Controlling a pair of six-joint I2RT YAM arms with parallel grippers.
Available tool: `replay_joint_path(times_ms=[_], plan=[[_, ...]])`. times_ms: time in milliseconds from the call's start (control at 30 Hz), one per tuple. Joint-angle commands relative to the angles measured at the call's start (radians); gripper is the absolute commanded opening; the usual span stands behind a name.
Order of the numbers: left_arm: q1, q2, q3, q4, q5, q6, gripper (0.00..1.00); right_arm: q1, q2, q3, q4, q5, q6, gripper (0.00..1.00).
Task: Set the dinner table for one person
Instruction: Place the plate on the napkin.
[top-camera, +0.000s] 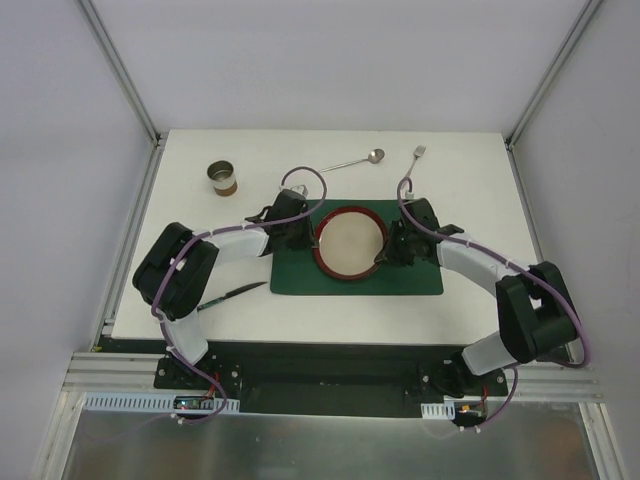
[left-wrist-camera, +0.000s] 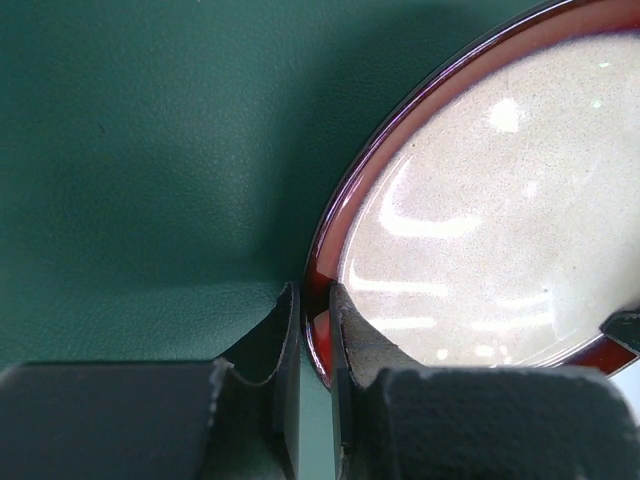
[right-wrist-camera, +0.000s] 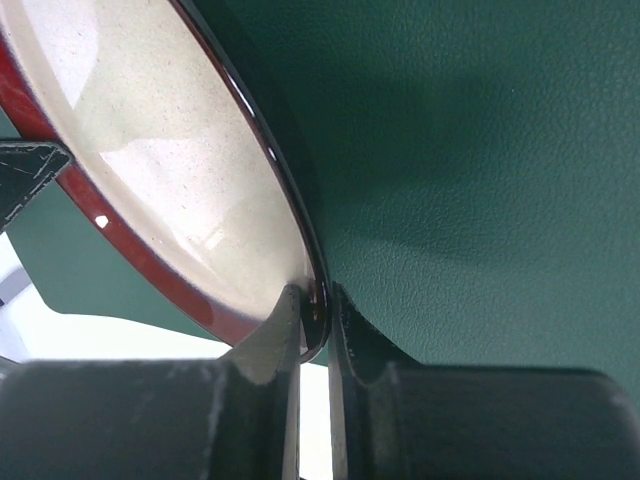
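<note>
A round plate (top-camera: 350, 243) with a dark red rim and a speckled cream centre is over the dark green placemat (top-camera: 300, 280) in the middle of the white dinner table (top-camera: 470, 180). My left gripper (top-camera: 312, 240) is shut on the plate's left rim. In the left wrist view the fingers (left-wrist-camera: 315, 295) pinch the red rim of the plate (left-wrist-camera: 480, 230). My right gripper (top-camera: 385, 250) is shut on the plate's right rim. In the right wrist view it (right-wrist-camera: 318, 295) clamps the plate's (right-wrist-camera: 150, 150) edge over the placemat (right-wrist-camera: 480, 180). I cannot tell whether the plate rests on the mat or hangs just above it.
A metal cup (top-camera: 223, 179) stands at the back left. A spoon (top-camera: 358, 159) and a fork (top-camera: 416, 157) lie behind the placemat. A knife (top-camera: 232, 294) lies at the front left beside the left arm. Metal frame rails edge the table.
</note>
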Motion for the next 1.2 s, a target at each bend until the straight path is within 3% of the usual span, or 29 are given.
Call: replay_joint_path(times_ms=[0,533,1167], plan=[[-0.054,-0.005,0.100,0.109,0.121,0.007,0.00,0.023,0.050,0.056,0.116,-0.061,-0.061,0.01],[-0.054,0.079,0.235,0.048,0.144,0.035,0.00,-0.077,0.118,0.075,0.134,-0.131,-0.085,0.01],[-0.053,0.111,0.239,0.034,0.135,0.035,0.00,-0.103,0.193,0.076,0.205,-0.180,-0.065,0.01]])
